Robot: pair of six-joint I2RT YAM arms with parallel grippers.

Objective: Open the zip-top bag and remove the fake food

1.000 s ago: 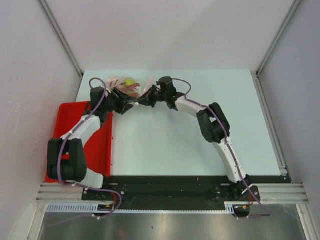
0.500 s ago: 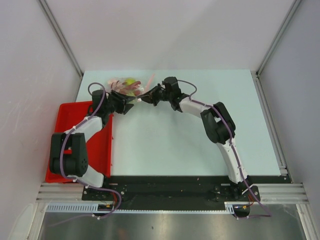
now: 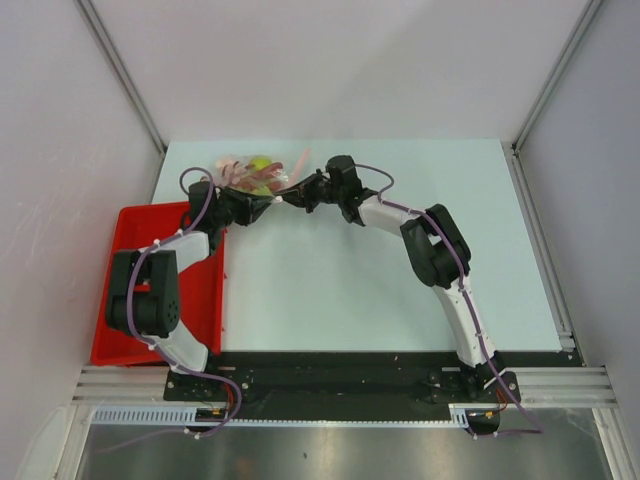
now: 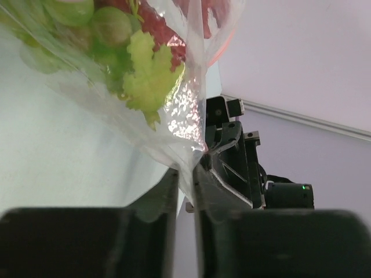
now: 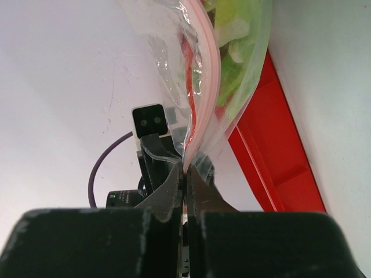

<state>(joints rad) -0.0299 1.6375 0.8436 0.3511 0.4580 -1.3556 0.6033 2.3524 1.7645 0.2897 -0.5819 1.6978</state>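
The zip-top bag (image 3: 250, 168) is held up at the table's far left, clear and crinkly, with a pink-red zip strip (image 5: 204, 63). Through the plastic the fake food shows: green grapes (image 4: 107, 26), a leafy green piece (image 4: 148, 75) and something red (image 4: 162, 29). My left gripper (image 3: 272, 201) and right gripper (image 3: 290, 197) meet nose to nose at the bag's near corner. The right gripper (image 5: 185, 168) is shut on the bag's mouth edge at the strip. The left gripper (image 4: 185, 174) has its jaws drawn narrow, with clear film of the bag (image 4: 174, 116) pinched between them.
A red tray (image 3: 130, 290) sits off the table's left edge, under the left arm, and also shows in the right wrist view (image 5: 272, 145). White walls and metal rails (image 3: 125, 75) close in the back and sides. The pale table (image 3: 400, 290) spreads to the right.
The left gripper's jaws have closed in from wide apart onto the bag's film. The left arm's elbow has moved forward. The right gripper has kept its grip.
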